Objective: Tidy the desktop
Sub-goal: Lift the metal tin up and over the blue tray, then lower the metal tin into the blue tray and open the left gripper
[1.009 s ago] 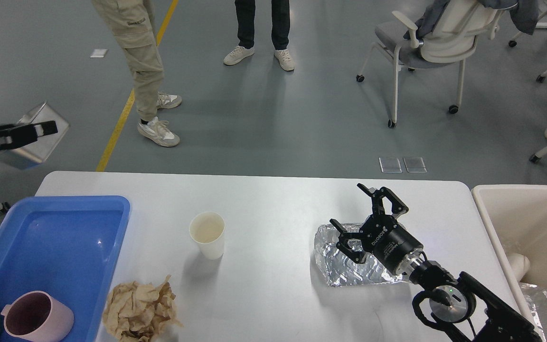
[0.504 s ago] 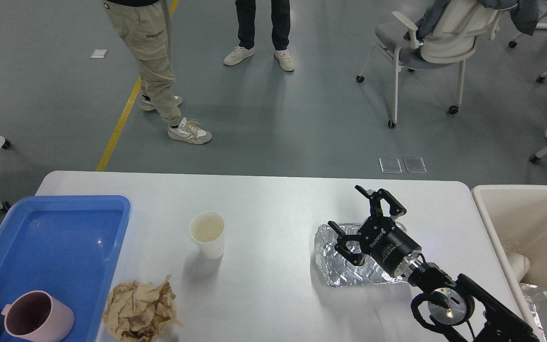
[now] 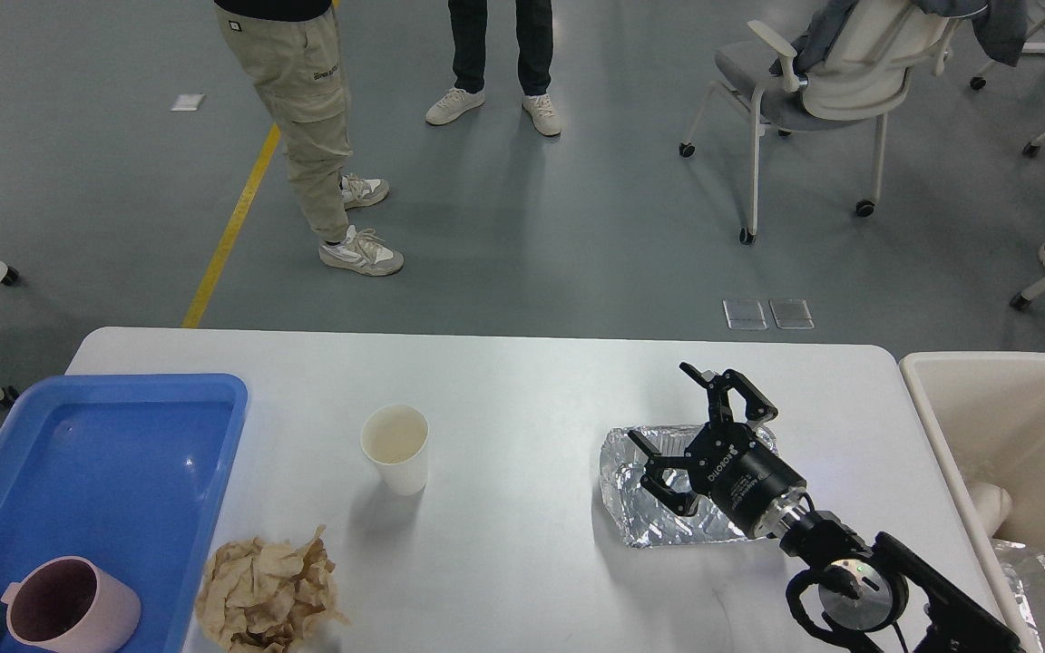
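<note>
The white desktop [image 3: 522,381] holds a paper cup [image 3: 395,449] in the middle, a crumpled brown paper wad [image 3: 267,589] at the front left, and a crinkled foil tray [image 3: 668,524] at the right. My right gripper [image 3: 659,402] is open, with its jaws spread wide just above the foil tray's far half. One finger is over the tray's left part and the other over its far edge; I cannot tell whether they touch it. My left gripper is barely in view at the far left edge.
A blue plastic tray [image 3: 151,383] sits at the left with a pink mug [image 3: 69,606] in its near corner. A cream bin [image 3: 994,365] stands past the right edge, holding foil [image 3: 1041,580] and a white cup [image 3: 990,503]. People and chairs stand beyond the table.
My right gripper has sunk slightly toward the foil tray, still open. The person in khaki trousers has walked right. The black object and metal container at the far left have mostly left the view.
</note>
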Tool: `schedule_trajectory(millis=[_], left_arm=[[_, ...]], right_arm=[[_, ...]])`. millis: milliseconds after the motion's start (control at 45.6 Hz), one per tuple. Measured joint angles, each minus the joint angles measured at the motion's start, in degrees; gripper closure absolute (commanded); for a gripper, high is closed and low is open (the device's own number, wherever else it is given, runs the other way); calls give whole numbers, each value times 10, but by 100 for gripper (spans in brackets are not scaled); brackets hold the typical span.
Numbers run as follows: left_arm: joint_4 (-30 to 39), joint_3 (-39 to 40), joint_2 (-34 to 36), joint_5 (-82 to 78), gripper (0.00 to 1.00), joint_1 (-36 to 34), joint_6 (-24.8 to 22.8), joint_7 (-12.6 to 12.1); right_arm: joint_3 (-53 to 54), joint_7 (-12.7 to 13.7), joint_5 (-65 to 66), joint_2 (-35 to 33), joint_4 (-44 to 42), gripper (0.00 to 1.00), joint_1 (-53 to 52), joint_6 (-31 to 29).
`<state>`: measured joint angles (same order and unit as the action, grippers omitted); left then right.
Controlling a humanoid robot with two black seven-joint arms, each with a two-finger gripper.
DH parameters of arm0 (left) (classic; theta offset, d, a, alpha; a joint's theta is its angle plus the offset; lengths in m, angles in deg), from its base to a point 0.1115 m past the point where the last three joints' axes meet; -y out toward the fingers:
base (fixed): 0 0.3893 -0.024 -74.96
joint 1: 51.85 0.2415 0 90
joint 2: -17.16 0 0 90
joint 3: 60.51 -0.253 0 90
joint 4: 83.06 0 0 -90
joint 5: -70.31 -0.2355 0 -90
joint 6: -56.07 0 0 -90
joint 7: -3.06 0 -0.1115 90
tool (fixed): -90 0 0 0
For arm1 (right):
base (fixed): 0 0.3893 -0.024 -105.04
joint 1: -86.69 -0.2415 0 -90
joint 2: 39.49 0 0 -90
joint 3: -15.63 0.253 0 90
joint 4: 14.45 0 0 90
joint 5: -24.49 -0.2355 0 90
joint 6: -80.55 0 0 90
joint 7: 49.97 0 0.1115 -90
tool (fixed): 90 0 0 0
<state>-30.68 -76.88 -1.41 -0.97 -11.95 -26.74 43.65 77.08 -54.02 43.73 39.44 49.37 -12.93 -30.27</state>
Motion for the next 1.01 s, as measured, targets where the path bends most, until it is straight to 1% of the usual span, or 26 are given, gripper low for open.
schedule_trajectory(millis=[132,285,307,526,789,943,1009], left_arm=[[-91,0,-64,0,100,23,5,0],[-147,-2,-127,0,100,26,5,-1],[-166,-3,-150,-2,100,27,5,-2],[-263,-18,-250,-43,100,25,5,-4],[-307,-67,-334,-69,100,20,14,-5],[-315,-81,-352,-69,99,23,20,-5],[-315,-82,-356,-69,97,27,24,-5]], right_arm=[[1,0,0,0,0,0,3,-1],[2,0,0,-1,0,0,3,-2],[1,0,0,-1,0,0,3,-2],[1,0,0,-1,0,0,3,-3],[2,0,0,-1,0,0,2,-3],[3,0,0,-3,-1,0,2,-3],[3,0,0,-4,-1,0,2,-3]])
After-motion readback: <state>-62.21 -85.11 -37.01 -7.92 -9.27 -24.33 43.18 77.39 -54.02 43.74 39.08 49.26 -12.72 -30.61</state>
